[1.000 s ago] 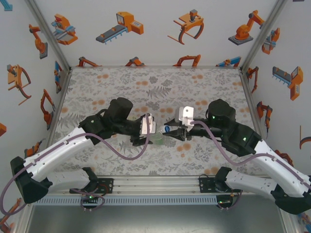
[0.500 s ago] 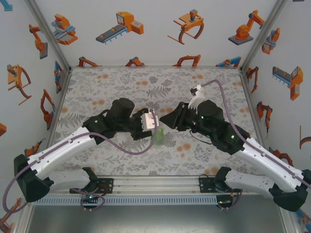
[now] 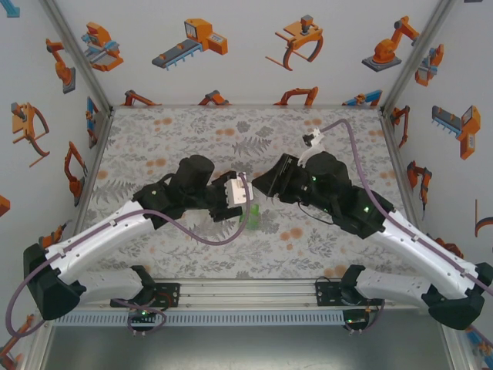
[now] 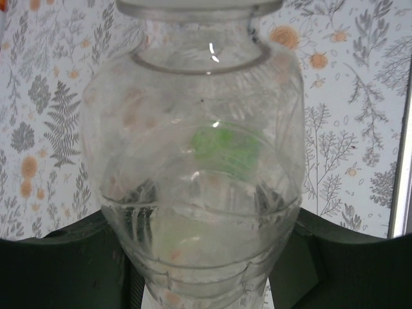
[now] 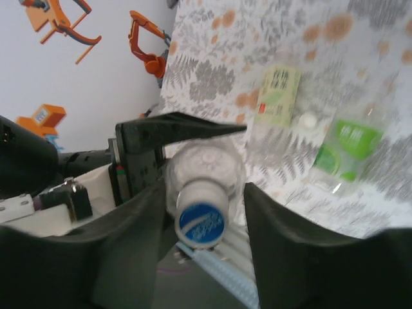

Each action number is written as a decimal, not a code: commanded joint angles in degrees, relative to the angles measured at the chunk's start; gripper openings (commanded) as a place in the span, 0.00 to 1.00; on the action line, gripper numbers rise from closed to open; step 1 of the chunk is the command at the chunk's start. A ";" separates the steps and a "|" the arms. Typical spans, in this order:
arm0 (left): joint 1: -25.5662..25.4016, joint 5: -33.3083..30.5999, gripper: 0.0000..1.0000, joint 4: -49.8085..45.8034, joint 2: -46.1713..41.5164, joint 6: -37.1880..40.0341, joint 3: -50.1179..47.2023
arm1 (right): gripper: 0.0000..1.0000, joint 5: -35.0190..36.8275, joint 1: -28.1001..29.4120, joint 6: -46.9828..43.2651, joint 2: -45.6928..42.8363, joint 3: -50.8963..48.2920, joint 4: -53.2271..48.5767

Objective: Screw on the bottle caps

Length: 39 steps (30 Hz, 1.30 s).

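Left end effector (image 4: 206, 222) clamps the clear bottle (image 4: 206, 129); right end effector (image 5: 203, 193) parted around its blue cap (image 5: 201, 221)

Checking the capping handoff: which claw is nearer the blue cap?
Right. The right claw straddles the blue cap, a finger on each side; the left claw grips the unlabelled bottle lower down its body.

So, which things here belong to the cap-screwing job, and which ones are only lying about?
Belong to the job:
unlabelled bottle, held in the left gripper
blue cap at its mouth

Only surroundings:
yellow-label bottle, lying on the table
green-label bottle, lying beside it
small white cap between those two

flowered table cover
robot pictures on the walls
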 commanded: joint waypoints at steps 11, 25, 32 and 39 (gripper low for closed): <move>-0.42 12.98 0.00 -1.12 -2.23 2.85 1.38 | 0.52 -17.68 -0.13 -52.27 -7.08 3.70 1.49; -0.41 21.21 0.00 -5.24 -1.01 3.62 4.00 | 0.58 -38.23 -0.07 -85.05 -5.53 6.93 -11.92; -0.42 21.78 0.00 -6.09 -0.47 3.46 4.64 | 0.48 -38.00 -0.12 -84.12 -6.10 4.81 -8.21; -0.42 22.02 0.00 -6.19 -0.05 3.64 4.90 | 0.45 -37.55 -0.10 -83.03 -5.15 4.62 -6.21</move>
